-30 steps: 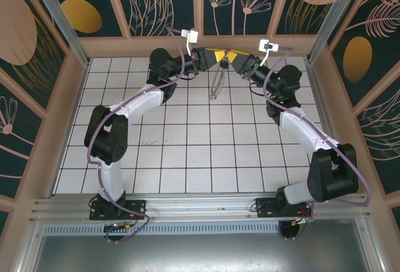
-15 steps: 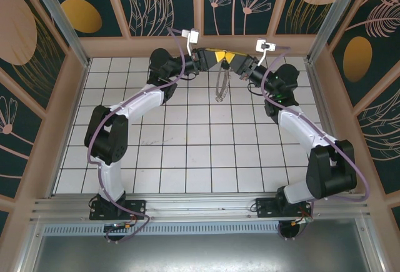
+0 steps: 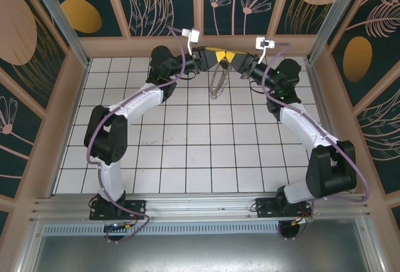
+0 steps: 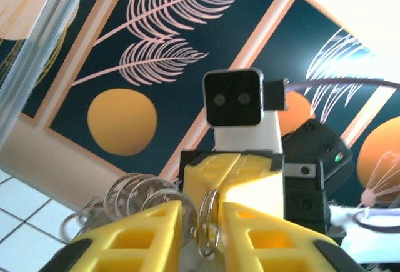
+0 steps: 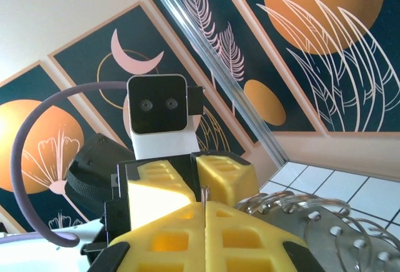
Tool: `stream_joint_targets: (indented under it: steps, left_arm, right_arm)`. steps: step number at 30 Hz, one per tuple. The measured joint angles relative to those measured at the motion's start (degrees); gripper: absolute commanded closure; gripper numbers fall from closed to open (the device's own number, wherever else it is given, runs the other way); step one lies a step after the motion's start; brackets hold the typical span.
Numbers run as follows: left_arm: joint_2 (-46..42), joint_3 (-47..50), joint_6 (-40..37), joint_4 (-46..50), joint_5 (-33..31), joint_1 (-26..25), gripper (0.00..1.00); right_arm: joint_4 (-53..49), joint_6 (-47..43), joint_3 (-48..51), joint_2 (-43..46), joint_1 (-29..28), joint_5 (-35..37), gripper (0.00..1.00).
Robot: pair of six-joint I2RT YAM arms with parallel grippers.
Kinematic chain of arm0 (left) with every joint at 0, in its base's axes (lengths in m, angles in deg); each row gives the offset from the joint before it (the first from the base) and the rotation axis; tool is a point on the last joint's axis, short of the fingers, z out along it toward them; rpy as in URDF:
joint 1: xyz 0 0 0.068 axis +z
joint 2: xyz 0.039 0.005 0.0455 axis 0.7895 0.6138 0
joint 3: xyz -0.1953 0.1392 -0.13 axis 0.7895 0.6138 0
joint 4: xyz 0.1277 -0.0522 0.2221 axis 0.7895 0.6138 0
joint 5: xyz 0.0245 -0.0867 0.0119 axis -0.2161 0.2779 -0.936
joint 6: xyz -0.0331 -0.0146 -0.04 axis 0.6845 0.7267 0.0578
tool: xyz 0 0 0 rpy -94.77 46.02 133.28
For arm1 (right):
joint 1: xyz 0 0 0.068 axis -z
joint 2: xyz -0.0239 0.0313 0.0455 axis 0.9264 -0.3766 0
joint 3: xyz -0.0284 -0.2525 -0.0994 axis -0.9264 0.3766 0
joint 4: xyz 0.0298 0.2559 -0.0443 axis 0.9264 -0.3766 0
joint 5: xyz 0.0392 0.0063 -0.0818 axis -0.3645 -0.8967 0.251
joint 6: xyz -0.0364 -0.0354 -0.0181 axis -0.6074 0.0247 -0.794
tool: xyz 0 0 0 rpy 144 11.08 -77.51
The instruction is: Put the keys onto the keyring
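Both grippers meet high over the back of the tiled floor. The keyring [image 3: 217, 84], a silvery loop fringed with small rings, dangles beneath them. My right gripper [image 3: 233, 59] is shut on a thin ring wire of it, which pokes up between its yellow fingers [image 5: 250, 234]. My left gripper [image 3: 211, 57] faces it with jaws a little apart. One ring [image 4: 209, 222] stands in that gap, and more rings [image 4: 134, 191] bunch to the left of the fingers. The key with the black head shows just below the yellow fingertips.
The back wall panel [image 3: 200, 3] stands close behind both grippers. Side walls and metal posts [image 3: 56, 15] close in the white tiled floor [image 3: 200, 141]. Each wrist camera box [image 4: 234, 100] faces the other at short range.
My right gripper has moved a little left, closer against the left one. The hanging keyring swung right, then back left.
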Motion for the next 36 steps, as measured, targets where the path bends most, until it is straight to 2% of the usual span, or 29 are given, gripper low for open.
stream_joint_targets:
  steps: [9, 17, 24, 36]
  left_arm:
    - [-3.76, -4.15, -13.31, 15.28, 1.88, 1.62, 0.62]
    - [-4.04, -8.52, -25.14, 29.79, 4.28, 2.86, 0.61]
    - [-3.63, -11.43, -31.54, 38.56, 7.43, 2.84, 0.61]
    - [-0.24, -12.33, -33.66, 41.94, 10.54, 2.84, 0.61]
  right_arm:
    - [-21.24, -17.68, -8.33, 0.00, 0.92, -5.73, 1.00]
    - [-34.62, -29.42, -11.96, -0.11, 1.81, -8.57, 1.00]
    - [-38.97, -33.24, -13.11, -0.61, 2.08, -10.23, 1.00]
    - [-40.72, -34.69, -13.64, -0.61, 2.21, -12.11, 1.00]
